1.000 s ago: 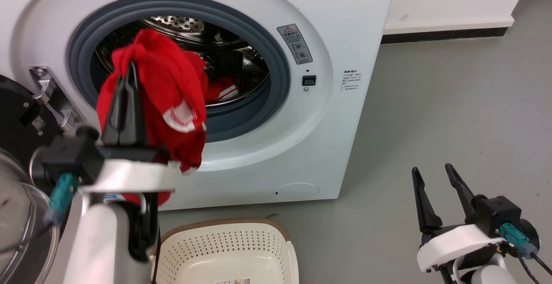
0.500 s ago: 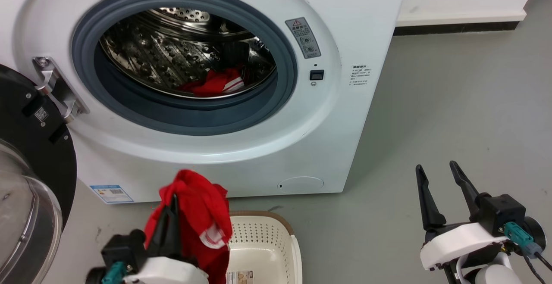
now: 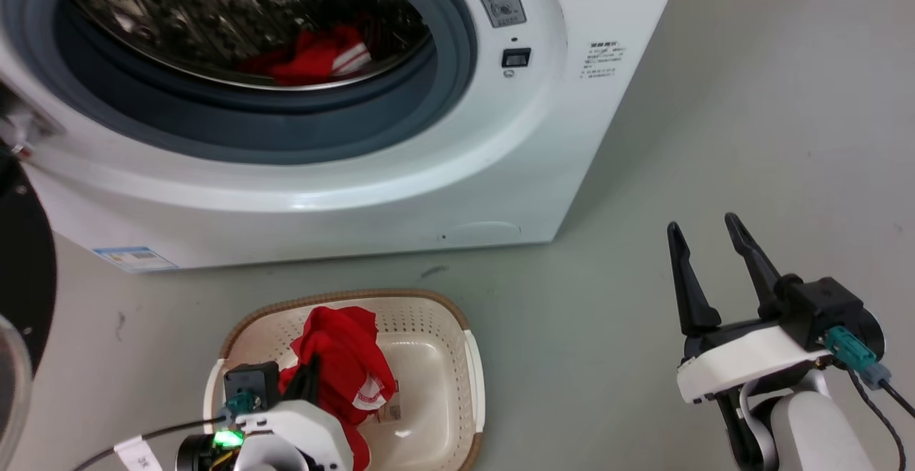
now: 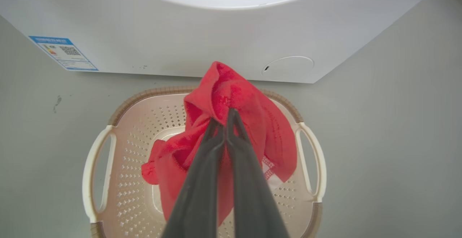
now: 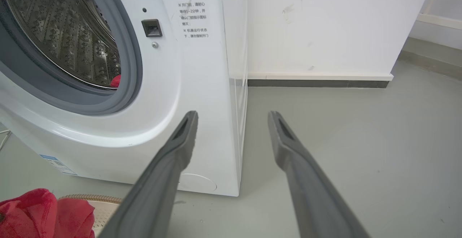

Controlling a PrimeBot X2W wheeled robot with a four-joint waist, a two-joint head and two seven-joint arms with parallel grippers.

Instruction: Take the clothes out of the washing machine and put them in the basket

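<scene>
A red garment [image 3: 343,357] with white trim hangs over the cream basket [image 3: 472,364] on the floor, its lower folds inside it. My left gripper [image 4: 223,117] is shut on that garment [image 4: 234,97], fingers pressed together on a bunched fold above the basket [image 4: 97,158]. More red clothes [image 3: 307,60] with white stripes lie in the drum of the white washing machine [image 3: 400,178], whose porthole stands uncovered. My right gripper [image 3: 704,231] is open and holds nothing, low over the floor to the right of the machine [image 5: 202,86].
The machine's black-rimmed glass door [image 3: 21,292] hangs open at the left edge. Grey floor [image 3: 750,113] spreads to the right of the washer and basket. A white wall with a dark skirting [image 5: 317,83] stands behind the machine.
The head camera has tilted down. My left gripper has carried the red garment from the porthole down to the basket, where it now hangs partly inside. The right gripper has kept its pose.
</scene>
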